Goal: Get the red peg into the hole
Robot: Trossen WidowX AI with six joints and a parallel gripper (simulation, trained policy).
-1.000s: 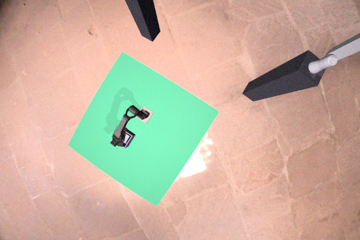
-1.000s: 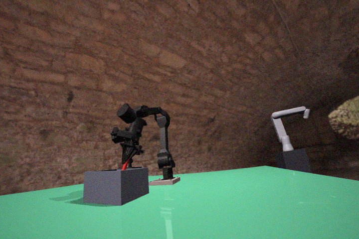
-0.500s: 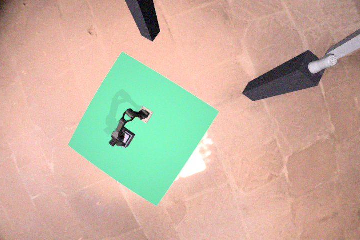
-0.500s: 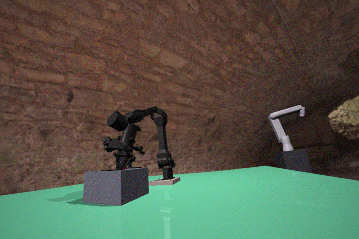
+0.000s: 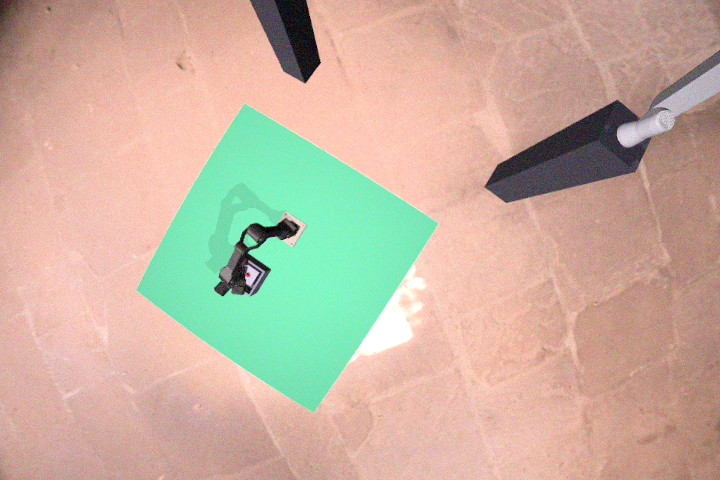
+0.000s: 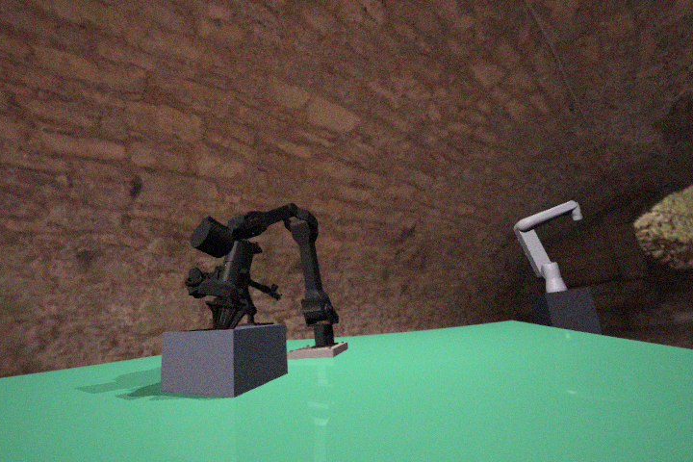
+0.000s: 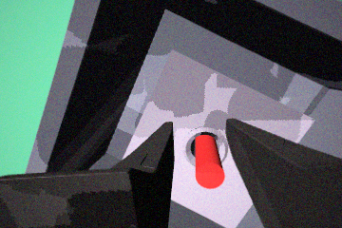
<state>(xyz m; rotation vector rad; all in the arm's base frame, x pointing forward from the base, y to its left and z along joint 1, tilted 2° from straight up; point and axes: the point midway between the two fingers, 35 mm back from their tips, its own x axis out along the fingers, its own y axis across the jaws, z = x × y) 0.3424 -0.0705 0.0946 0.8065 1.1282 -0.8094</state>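
A rough brown stone wall (image 6: 140, 136) rose behind the green table (image 5: 293, 254) (image 6: 413, 392) — daylight showed through an opening (image 6: 680, 225) at far right — and pale stone paving (image 5: 542, 271) lay below, sunlit in one patch.

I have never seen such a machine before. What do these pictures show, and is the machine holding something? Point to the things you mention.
A black jointed robot arm (image 5: 256, 232) (image 6: 310, 261) stands on a green surface (image 5: 338, 243) (image 6: 440, 392). One picture looks from above, one from the side; the third comes from the arm's wrist, looking down into an open grey box (image 5: 263, 280) (image 6: 197, 362) (image 7: 60, 95). There, the end effector (image 7: 199, 127) has its two dark fingers apart, touching nothing visible. Between them, a red round peg (image 7: 208, 161) stands with its lower end in or at the hole of the pale plate (image 7: 188, 185); how deep, I cannot tell.
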